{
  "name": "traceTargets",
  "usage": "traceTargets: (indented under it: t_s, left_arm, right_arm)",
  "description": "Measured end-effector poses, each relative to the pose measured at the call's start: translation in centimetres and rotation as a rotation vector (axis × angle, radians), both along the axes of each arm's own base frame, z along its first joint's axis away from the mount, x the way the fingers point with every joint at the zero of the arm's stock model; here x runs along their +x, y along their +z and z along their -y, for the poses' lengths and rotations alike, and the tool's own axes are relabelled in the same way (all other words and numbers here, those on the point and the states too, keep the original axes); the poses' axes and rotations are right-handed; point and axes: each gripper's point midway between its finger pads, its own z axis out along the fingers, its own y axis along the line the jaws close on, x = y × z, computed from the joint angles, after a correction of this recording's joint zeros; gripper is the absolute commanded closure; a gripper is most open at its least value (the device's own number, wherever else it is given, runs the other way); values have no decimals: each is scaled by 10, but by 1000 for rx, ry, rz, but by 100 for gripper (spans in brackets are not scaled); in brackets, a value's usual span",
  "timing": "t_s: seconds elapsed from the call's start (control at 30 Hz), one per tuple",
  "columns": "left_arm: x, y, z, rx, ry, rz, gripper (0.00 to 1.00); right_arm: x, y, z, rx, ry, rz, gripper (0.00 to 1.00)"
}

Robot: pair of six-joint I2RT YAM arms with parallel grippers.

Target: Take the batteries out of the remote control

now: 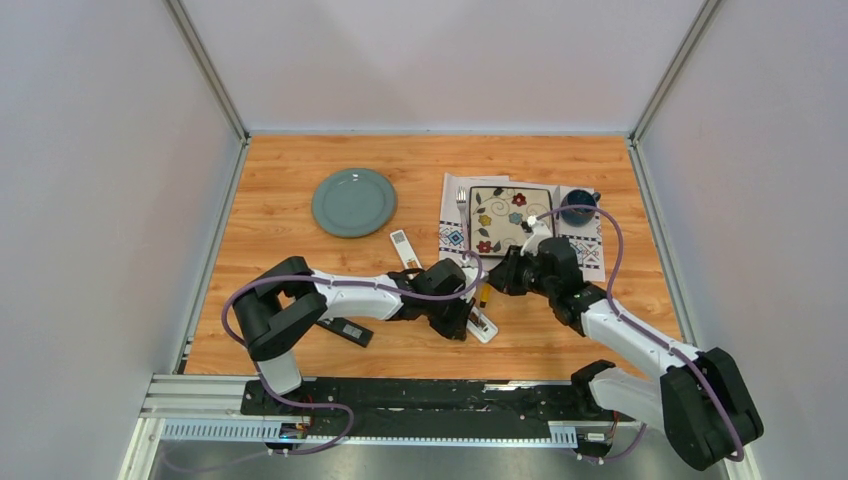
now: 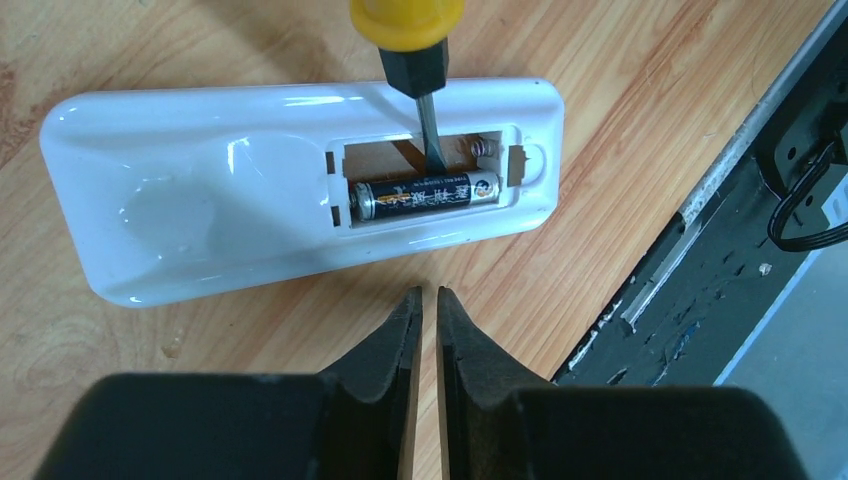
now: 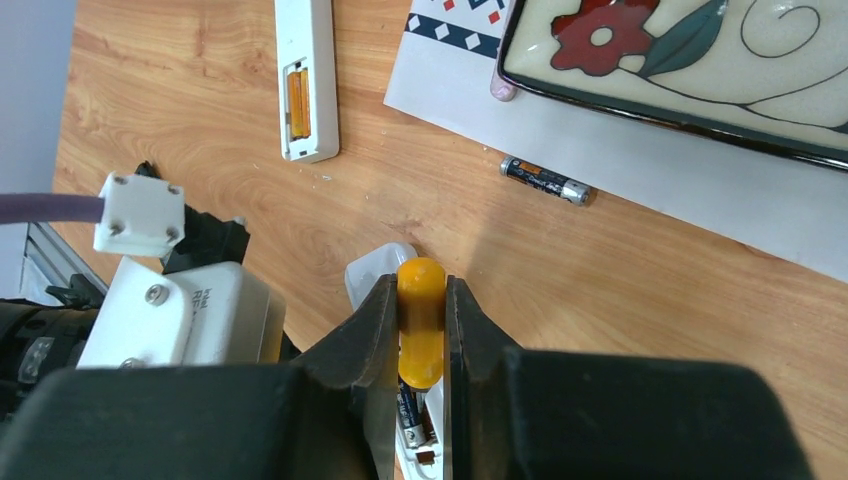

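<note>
A white remote lies face down on the table with its battery bay open. One dark battery sits in the near slot; the far slot is empty. A screwdriver with a yellow handle has its blade in the empty slot. My right gripper is shut on that handle, above the remote. My left gripper is shut and empty, just off the remote's near long side. A loose dark battery lies on the table just off the placemat.
A second white remote with orange cells in its open bay lies beyond. A black remote lies under the left arm. A green plate, a flowered square plate and a blue cup stand farther back.
</note>
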Motion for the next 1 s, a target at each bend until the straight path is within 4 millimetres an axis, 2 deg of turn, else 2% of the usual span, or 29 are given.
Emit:
traceTargets:
  t_s: [0.2, 0.43, 1.0]
  left_arm:
    - [3, -1, 3, -18, 16, -31, 85]
    - [5, -2, 8, -30, 31, -55, 100]
    - [14, -2, 3, -43, 62, -105, 100]
  right_arm:
    - [-3, 2, -10, -30, 33, 54, 100]
    - [-3, 2, -12, -22, 26, 68, 100]
    - [-6, 1, -17, 75, -26, 9, 100]
